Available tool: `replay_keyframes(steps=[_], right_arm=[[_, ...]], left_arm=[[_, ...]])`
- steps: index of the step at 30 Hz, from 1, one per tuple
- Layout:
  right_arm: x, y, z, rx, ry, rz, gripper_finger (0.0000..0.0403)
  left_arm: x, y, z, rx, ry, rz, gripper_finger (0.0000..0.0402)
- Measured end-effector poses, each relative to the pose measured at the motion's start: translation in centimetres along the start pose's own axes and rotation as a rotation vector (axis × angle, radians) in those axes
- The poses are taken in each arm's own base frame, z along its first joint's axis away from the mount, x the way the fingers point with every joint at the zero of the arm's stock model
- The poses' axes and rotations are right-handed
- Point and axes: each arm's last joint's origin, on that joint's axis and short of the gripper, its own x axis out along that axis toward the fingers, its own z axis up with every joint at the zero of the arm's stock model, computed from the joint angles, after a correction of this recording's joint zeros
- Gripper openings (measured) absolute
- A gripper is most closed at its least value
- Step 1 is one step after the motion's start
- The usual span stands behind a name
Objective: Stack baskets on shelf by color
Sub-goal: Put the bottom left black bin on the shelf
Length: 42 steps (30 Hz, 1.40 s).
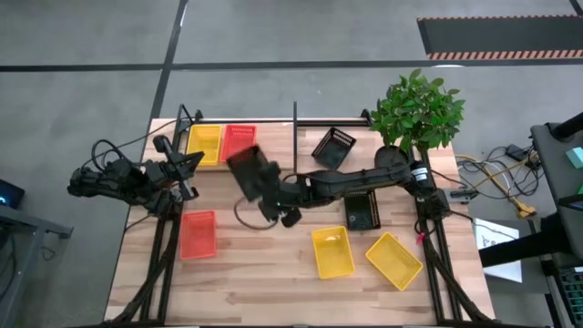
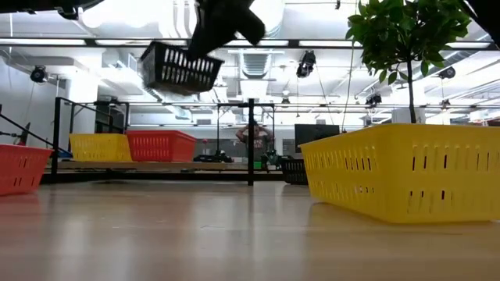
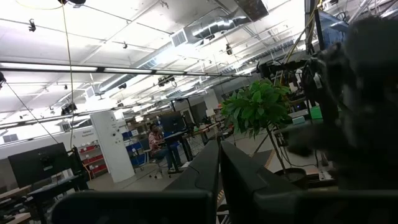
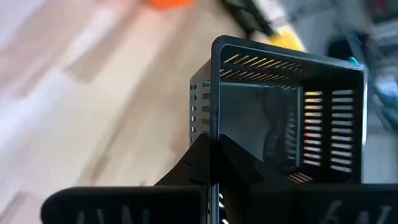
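While the left gripper (image 1: 187,164) waits clenched, the right gripper (image 1: 264,187) grasps a slotted black plastic basket (image 1: 251,170) aloft.

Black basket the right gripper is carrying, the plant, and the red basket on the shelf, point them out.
Black basket (image 2: 178,69), low view, slotted side wall.
Plant (image 1: 419,109), high view, leaves.
Red basket (image 2: 162,146), low view, front wall.

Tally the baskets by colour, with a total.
Yellow baskets: 3, one on the shelf at, two on the table at and.
Red baskets: 2, at and.
Black baskets: 3, at, and one held up by the right gripper at.
Total: 8
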Motion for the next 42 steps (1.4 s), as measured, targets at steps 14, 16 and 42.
replay_keyframes(steps=[14,16,42], right_arm=[[3.4,-6.8,-8.0,0.498,0.170,-0.052,0.0009],[3.9,-6.9,-8.4,0.511,0.147,-0.038,0.0009],[8.8,-4.5,-12.0,0.541,0.136,-0.085,0.0010]], left_arm=[[0.0,0.0,0.0,0.000,0.000,0.000,0.0000],[0.0,0.0,0.0,0.000,0.000,0.000,0.0000],[0.0,0.0,0.0,0.001,0.000,0.000,0.0000]])
